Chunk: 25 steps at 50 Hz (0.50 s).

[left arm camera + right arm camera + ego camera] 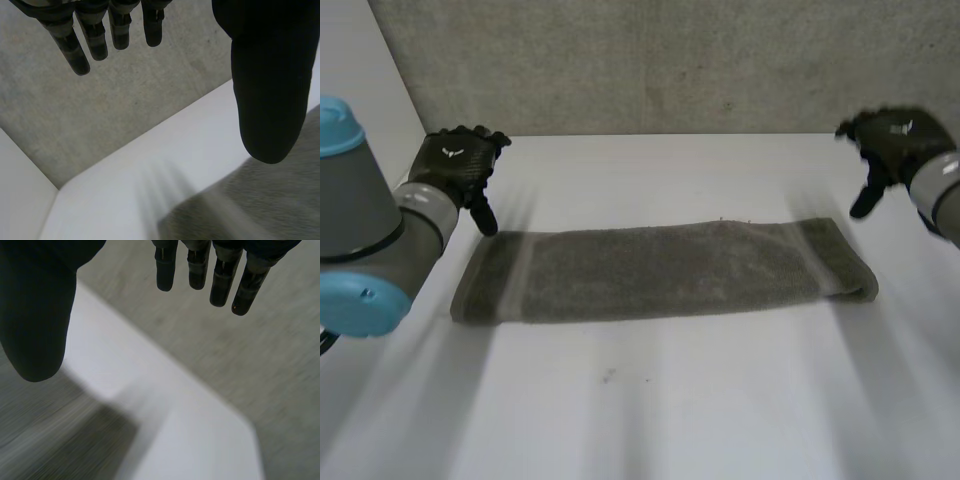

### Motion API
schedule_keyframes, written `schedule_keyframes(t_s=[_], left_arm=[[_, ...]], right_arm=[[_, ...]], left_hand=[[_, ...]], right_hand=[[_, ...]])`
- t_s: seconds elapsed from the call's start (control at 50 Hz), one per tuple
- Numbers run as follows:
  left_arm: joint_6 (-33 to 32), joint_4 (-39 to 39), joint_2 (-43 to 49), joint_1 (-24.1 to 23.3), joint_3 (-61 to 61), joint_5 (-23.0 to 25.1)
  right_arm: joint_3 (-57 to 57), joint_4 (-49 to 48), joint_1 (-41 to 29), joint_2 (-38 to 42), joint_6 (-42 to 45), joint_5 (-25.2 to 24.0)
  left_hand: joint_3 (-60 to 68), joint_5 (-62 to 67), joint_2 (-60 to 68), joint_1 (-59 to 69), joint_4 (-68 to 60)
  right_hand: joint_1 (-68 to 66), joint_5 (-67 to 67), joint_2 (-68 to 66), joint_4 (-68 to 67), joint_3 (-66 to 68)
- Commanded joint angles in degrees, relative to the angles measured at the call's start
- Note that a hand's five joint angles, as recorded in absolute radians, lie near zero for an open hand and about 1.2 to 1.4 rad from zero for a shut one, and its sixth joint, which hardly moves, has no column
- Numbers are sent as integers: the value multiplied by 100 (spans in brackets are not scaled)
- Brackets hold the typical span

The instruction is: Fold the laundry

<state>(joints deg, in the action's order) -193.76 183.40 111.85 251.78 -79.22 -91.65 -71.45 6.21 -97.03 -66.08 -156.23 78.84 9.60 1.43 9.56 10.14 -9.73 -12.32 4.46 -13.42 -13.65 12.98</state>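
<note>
Grey towel (660,270) between left hand (458,168), right hand (895,140).

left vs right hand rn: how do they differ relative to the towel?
Left hand is at the towel's left end, and the right hand is by its right end. In the head view, the left hand's thumb tip comes down at the towel's far corner. The right hand's thumb hangs just off the towel, with a strip of table between. Shared: both are open, fingers straight, holding nothing.
</note>
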Motion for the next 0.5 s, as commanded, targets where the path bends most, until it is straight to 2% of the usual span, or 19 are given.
schedule_keyframes(t_s=[0.02,0.1,0.14,0.24,0.5], left_arm=[[533,337,-471,-15,-920,16],[621,777,-559,-15,-1456,25],[629,1030,-541,11,-1658,25],[638,1146,-533,73,-1816,16],[638,1172,-489,91,-1904,25]], right_arm=[[-851,653,237,33,286,-299],[-1107,354,343,183,277,-290],[-1326,-162,474,402,207,-290],[-1564,-997,588,674,58,-308],[-1494,-1719,756,1290,-136,-308]], left_hand=[[45,-138,49,-10,-31],[45,-138,49,-10,-31],[45,-138,49,-10,-31],[45,-138,49,-10,-31],[45,-138,49,-10,-31]], right_hand=[[-834,620,-724,-701,768],[-1173,959,-1062,-1040,1107],[-1726,1512,-1615,-1593,1660],[-2265,2051,-2155,-2132,2199],[-3492,3278,-3382,-3359,3426]])
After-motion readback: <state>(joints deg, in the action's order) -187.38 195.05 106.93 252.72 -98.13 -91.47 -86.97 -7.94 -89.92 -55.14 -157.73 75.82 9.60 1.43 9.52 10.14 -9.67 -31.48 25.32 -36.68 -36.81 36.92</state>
